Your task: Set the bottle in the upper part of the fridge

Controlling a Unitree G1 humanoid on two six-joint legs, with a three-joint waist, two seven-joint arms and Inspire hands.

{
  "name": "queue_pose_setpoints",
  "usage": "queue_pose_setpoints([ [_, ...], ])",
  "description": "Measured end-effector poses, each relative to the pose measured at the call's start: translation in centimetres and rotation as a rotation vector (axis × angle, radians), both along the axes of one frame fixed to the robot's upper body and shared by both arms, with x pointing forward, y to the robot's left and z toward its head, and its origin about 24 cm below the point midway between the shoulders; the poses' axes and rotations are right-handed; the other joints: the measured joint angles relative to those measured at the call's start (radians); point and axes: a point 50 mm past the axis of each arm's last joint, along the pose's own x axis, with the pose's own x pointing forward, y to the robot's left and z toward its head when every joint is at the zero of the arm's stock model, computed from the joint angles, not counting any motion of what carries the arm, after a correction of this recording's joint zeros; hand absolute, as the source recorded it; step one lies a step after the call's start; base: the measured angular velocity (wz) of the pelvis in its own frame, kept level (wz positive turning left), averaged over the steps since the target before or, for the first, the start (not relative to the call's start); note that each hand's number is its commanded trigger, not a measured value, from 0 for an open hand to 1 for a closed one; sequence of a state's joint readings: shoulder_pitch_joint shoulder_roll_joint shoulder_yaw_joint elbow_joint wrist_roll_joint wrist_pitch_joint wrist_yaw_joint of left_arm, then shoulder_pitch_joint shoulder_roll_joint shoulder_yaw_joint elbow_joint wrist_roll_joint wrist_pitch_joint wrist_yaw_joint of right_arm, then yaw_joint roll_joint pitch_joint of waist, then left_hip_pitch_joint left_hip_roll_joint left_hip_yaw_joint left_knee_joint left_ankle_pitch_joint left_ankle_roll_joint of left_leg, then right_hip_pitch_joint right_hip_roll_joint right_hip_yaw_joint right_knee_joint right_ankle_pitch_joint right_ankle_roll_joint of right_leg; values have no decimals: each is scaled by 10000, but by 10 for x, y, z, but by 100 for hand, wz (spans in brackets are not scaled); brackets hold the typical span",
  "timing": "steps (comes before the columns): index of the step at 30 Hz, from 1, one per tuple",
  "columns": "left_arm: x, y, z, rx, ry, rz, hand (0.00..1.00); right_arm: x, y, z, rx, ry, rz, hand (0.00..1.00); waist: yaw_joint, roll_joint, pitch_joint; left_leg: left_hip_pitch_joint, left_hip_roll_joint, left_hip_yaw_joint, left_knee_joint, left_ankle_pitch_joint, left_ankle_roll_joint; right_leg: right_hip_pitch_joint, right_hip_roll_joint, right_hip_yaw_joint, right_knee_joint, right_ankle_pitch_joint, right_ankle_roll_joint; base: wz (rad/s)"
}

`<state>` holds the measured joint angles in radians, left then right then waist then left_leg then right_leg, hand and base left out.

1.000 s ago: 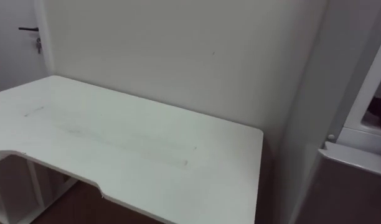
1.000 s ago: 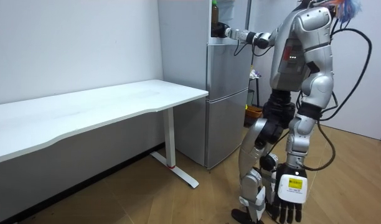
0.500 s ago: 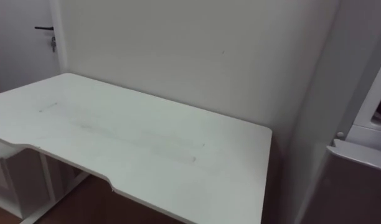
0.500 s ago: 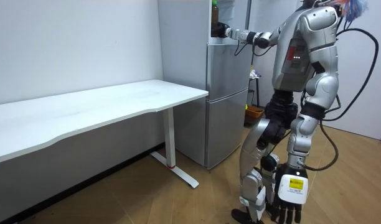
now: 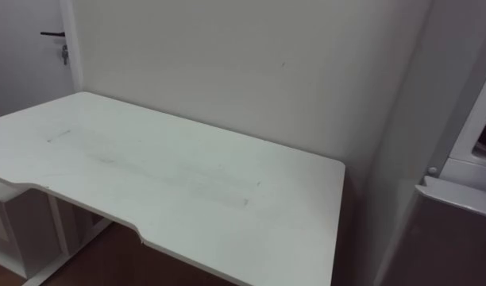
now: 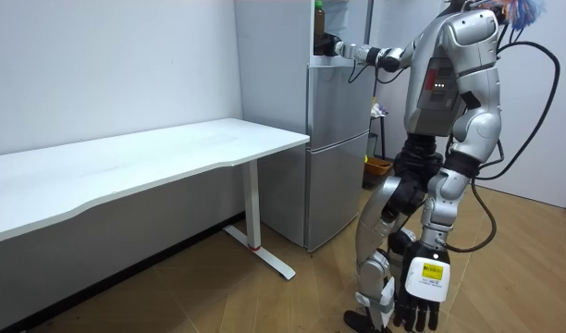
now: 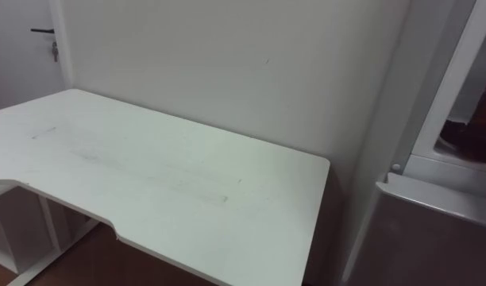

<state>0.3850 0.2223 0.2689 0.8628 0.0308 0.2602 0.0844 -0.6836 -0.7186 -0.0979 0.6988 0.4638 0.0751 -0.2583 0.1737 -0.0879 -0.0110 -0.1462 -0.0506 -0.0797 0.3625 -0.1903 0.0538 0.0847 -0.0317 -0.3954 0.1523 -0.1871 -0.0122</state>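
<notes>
White flat-topped table (image 5: 187,183) along the pale wall, bare, largest item in the eye views. Just beside its right end, a tall grey three-door fridge (image 6: 338,148): upper door swung open, two lower doors shut. Standing on the wood floor in front of the fridge, torso upright, right arm stretched out level toward the open upper compartment (image 6: 346,28).

Idle left hand (image 6: 424,282) hanging low beside the leg, fingers straight and slightly apart, holding nothing.

Working right hand (image 6: 328,44) at the near edge of the upper compartment, dark fingers closed round the lower end of a small upright bottle with a greenish top (image 6: 317,18).

Bottle position: in the right hand, at the mouth of the upper compartment, just above the top edge of the middle door. Cannot tell whether its base rests on a shelf, too small in the room view.

Progress, judged: late stage. Done: door open, bottle carried to the fridge and raised to the right level. Left: push further in if needed, set down on the shelf, loosen fingers, draw the arm back out. Probably shut the upper door afterwards.
</notes>
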Motion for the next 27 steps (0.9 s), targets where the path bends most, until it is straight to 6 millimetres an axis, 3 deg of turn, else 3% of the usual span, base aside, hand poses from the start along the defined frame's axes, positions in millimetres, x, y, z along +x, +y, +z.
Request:
queue_pose_setpoints([
  [7,-1,2,1,74,-2,-32,0,-1,0,-3,26,85,21,0,7,-163,-4,167,4,83,-190,60,-4,9,-17,87,-9,22,-18,-2],
  [17,-1,3,0,55,-188,-114,0,-1,1,-5,367,-58,473,0,-47,-189,10,544,-17,198,-382,59,-2,328,-50,166,-50,8,6,-1],
  [27,2,1,0,-80,-403,-188,0,2,10,0,1142,-545,1560,0,-590,-267,11,788,-35,315,-598,58,2,573,-18,333,-169,6,15,-3],
])
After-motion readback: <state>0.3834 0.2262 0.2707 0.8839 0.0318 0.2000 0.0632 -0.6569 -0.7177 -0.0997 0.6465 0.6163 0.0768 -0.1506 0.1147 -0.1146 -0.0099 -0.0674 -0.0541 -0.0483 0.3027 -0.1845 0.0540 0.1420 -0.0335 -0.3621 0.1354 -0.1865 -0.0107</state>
